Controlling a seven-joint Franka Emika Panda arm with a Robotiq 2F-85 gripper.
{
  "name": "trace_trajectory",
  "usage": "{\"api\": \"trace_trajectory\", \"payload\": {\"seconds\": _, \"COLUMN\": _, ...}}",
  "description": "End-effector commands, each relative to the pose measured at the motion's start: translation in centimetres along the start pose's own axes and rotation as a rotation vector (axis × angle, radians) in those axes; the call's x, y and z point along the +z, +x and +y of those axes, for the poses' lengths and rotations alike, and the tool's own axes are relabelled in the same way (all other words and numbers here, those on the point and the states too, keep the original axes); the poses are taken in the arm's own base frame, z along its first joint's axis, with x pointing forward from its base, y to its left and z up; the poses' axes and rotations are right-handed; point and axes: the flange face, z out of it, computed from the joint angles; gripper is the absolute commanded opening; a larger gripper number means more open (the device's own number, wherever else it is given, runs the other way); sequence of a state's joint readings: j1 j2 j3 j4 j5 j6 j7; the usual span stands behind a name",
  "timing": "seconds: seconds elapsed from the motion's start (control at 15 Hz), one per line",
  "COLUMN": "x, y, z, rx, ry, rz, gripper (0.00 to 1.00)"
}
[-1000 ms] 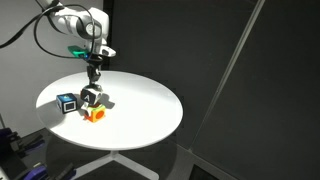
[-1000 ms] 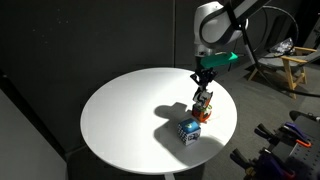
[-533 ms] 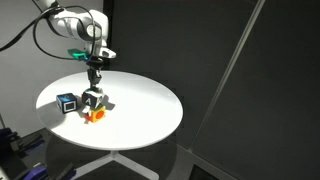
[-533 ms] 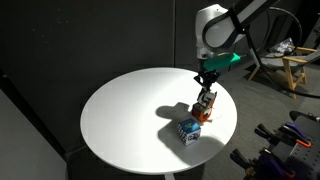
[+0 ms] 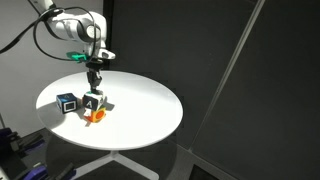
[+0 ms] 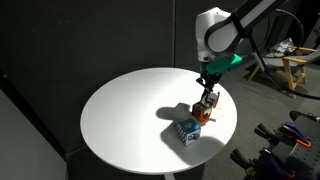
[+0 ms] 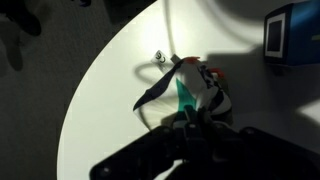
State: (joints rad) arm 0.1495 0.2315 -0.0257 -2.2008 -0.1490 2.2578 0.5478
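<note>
Our gripper (image 5: 93,93) has shifted slightly; its jaws pinch a small block (image 5: 92,102) above the orange piece (image 5: 96,116), blue cube (image 5: 67,102) near

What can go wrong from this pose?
1. The end effector pinches a small block just above the orange piece. A slip would likely drop the block onto it.
2. The blue cube sits close by. A sideways swing might knock it toward the table rim.
</note>
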Motion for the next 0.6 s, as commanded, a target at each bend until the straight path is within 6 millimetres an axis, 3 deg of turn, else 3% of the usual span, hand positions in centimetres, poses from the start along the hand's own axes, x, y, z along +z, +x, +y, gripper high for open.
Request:
{"api": "trace_trajectory", "payload": {"seconds": 0.0, "x": -0.3, "y": -0.3, "z": -0.3, "rx": 0.002, "ry": -0.014, "rz": 0.013, "gripper": 0.03}}
{"api": "trace_trajectory", "payload": {"seconds": 0.53, "x": -0.5, "y": -0.1, "z": -1.8, "rx": -0.009, "ry": -0.013, "rz": 0.026, "gripper": 0.03}}
